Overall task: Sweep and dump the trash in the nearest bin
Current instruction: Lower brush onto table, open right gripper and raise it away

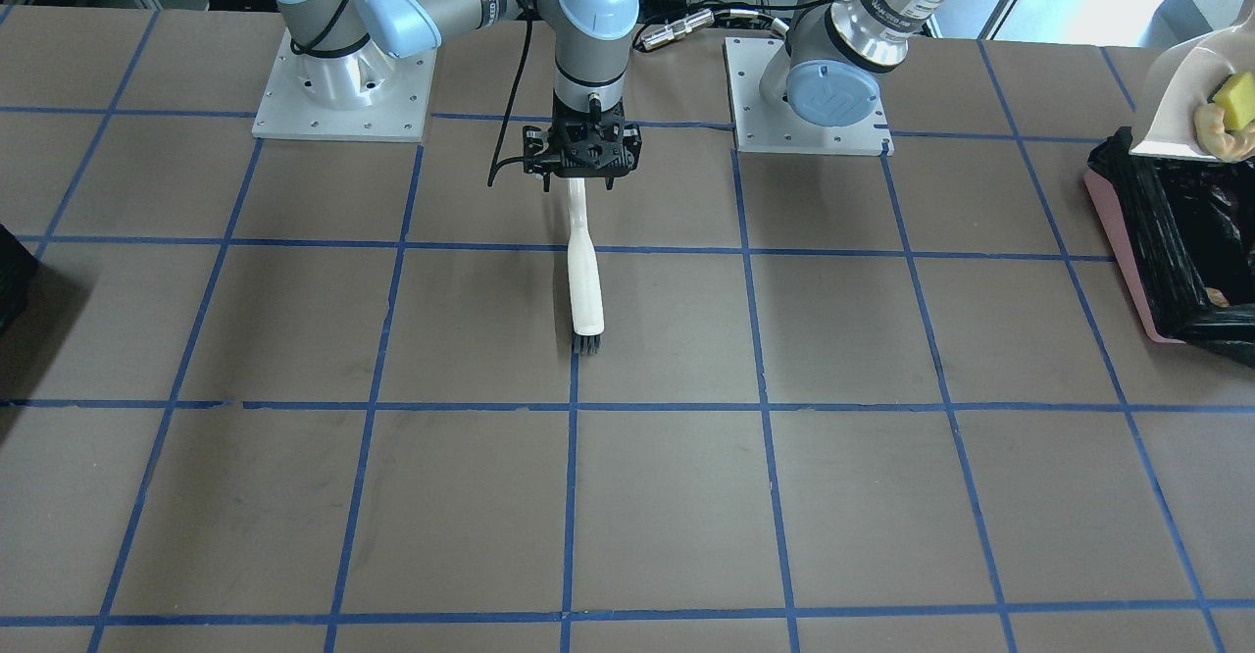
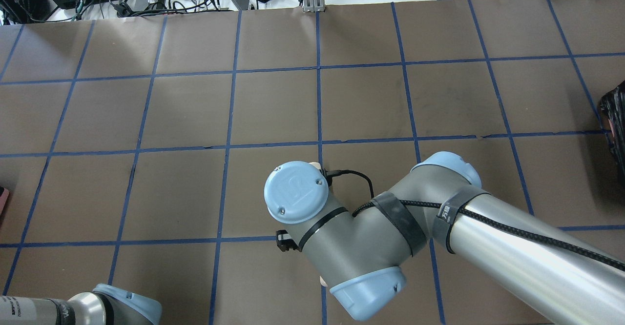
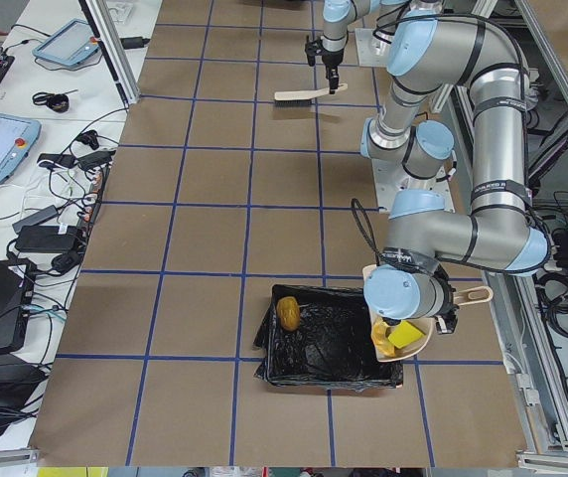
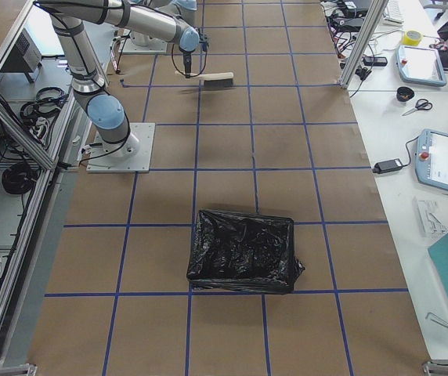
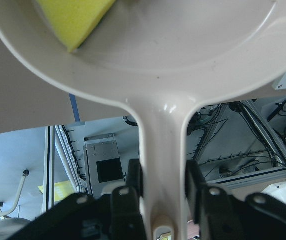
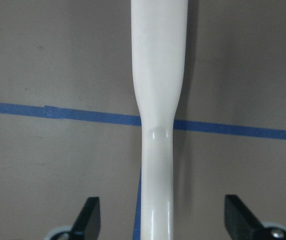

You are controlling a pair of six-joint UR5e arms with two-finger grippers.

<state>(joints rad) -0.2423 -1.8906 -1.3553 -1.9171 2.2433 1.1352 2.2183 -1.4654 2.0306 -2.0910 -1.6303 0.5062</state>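
Observation:
My left gripper (image 5: 163,182) is shut on the handle of a cream dustpan (image 1: 1172,94), held tilted over the pink bin (image 1: 1118,226) with its black bag (image 3: 324,353). The yellow-green cube (image 1: 1235,99) and the tan croissant twist (image 1: 1216,135) lie in the pan. The golden-brown lump (image 3: 288,314) lies inside the bin. My right gripper (image 6: 164,217) is open, its fingers (image 6: 90,220) standing apart on either side of the white brush's handle (image 6: 158,100). The brush (image 1: 585,285) sits bristles down near the table's middle.
A second bin lined with a black bag (image 4: 243,251) stands at the table's end on my right, and shows at the overhead view's edge (image 2: 616,120). The two arm base plates (image 1: 343,109) (image 1: 804,94) are on my side of the table.

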